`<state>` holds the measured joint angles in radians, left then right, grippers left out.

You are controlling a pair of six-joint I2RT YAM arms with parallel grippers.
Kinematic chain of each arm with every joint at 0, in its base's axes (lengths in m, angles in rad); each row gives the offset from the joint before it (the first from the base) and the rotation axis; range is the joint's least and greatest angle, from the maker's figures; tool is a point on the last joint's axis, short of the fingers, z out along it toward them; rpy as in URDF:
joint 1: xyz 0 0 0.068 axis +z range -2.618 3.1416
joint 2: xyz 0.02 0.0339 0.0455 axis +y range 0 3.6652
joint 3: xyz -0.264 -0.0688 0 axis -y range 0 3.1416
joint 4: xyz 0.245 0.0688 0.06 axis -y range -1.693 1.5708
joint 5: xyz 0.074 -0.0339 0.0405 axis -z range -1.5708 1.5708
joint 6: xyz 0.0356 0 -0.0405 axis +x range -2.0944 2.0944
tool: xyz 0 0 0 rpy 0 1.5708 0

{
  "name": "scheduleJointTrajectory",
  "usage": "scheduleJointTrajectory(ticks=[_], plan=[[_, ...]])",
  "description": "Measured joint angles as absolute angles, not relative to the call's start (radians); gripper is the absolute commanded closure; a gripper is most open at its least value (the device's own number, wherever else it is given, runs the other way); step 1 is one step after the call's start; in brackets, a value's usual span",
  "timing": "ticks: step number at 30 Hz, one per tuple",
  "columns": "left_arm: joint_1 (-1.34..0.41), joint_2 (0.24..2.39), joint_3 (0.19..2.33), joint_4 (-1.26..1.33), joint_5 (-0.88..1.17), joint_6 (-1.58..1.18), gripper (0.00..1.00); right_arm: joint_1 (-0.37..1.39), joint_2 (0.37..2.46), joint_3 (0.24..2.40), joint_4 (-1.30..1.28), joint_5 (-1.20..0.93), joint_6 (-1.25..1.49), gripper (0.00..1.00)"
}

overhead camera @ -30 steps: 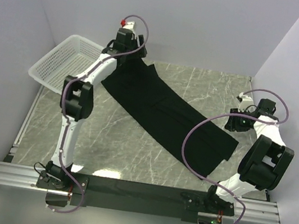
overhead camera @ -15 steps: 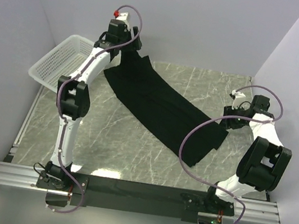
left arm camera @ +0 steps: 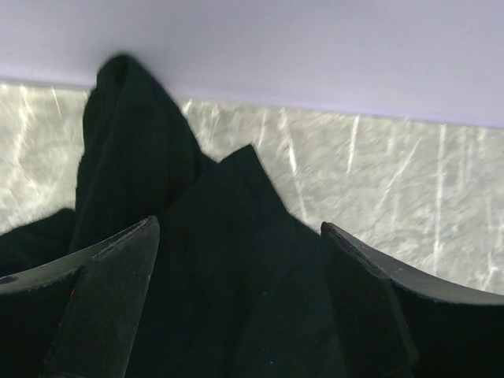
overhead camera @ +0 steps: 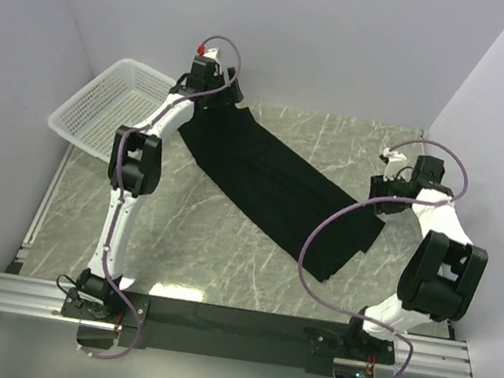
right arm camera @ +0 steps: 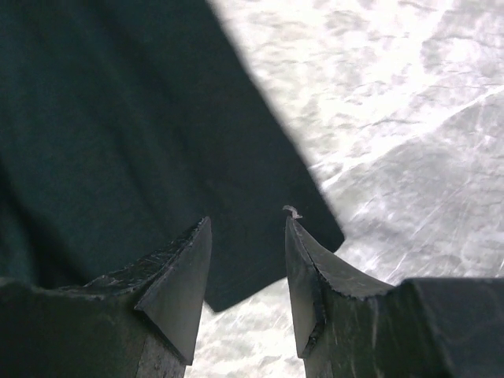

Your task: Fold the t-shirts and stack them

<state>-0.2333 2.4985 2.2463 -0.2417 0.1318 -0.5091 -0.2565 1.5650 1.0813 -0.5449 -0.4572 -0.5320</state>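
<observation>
A black t-shirt [overhead camera: 273, 178] lies as a long band slanting from the far left to the near right of the marble table. My left gripper [overhead camera: 214, 99] is at its far end by the back wall. In the left wrist view that gripper [left arm camera: 238, 228] stands wide open, with bunched cloth [left arm camera: 228, 197] lying loose beneath and between the fingers. My right gripper [overhead camera: 380, 184] hovers at the shirt's near-right end. In the right wrist view it [right arm camera: 247, 219] is open and empty, just above the shirt's corner [right arm camera: 118, 118].
A white mesh basket [overhead camera: 116, 105] hangs over the table's far-left corner, beside the left arm. The back wall runs close behind the left gripper, and the right wall close to the right arm. A purple cable [overhead camera: 322, 229] loops over the shirt's near end.
The left gripper came down at the shirt's far end by the wall and opened wider. The right gripper moved left and farther back, and the shirt's near-right end shifted left.
</observation>
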Motion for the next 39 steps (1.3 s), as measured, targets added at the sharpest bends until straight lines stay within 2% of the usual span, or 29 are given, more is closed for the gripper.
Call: scheduleJointTrajectory(ticks=[4, 10, 15, 18, 22, 25, 26, 30, 31, 34, 35, 39], plan=[[-0.234, 2.391, 2.146, -0.207, 0.123, -0.49, 0.12, -0.254, 1.695, 1.156, -0.533, -0.393, -0.513, 0.5], [-0.236, 1.901, 1.646, -0.166, 0.1, -0.452, 0.11, -0.254, 1.874, 1.25, -0.553, -0.321, -0.547, 0.46], [-0.237, 1.481, 1.292, -0.097, 0.073, -0.455, 0.11, -0.254, 1.921, 1.288, -0.608, -0.314, -0.606, 0.45], [-0.237, 1.319, 1.117, -0.087, 0.058, -0.479, 0.1, -0.254, 1.925, 1.293, -0.63, -0.311, -0.639, 0.45], [-0.237, 1.206, 0.915, -0.117, 0.055, -0.531, 0.1, -0.254, 1.925, 1.29, -0.637, -0.31, -0.672, 0.47], [-0.237, 1.165, 0.801, -0.155, 0.059, -0.574, 0.11, -0.256, 1.923, 1.288, -0.638, -0.311, -0.686, 0.53], [-0.237, 1.153, 0.771, -0.164, 0.062, -0.59, 0.11, -0.257, 1.922, 1.287, -0.639, -0.311, -0.691, 0.59], [-0.237, 1.098, 0.701, -0.197, 0.075, -0.64, 0.1, -0.262, 1.918, 1.279, -0.647, -0.318, -0.709, 0.69], [-0.237, 1.084, 0.692, -0.203, 0.076, -0.649, 0.11, -0.263, 1.915, 1.275, -0.648, -0.323, -0.714, 0.8], [-0.237, 1.044, 0.676, -0.208, 0.081, -0.673, 0.11, -0.266, 1.904, 1.258, -0.66, -0.345, -0.728, 0.97], [-0.237, 1.035, 0.674, -0.209, 0.081, -0.677, 0.1, -0.266, 1.9, 1.253, -0.662, -0.349, -0.733, 1.0], [-0.237, 1.017, 0.669, -0.212, 0.081, -0.694, 0.1, -0.278, 1.874, 1.218, -0.668, -0.365, -0.734, 1.0]])
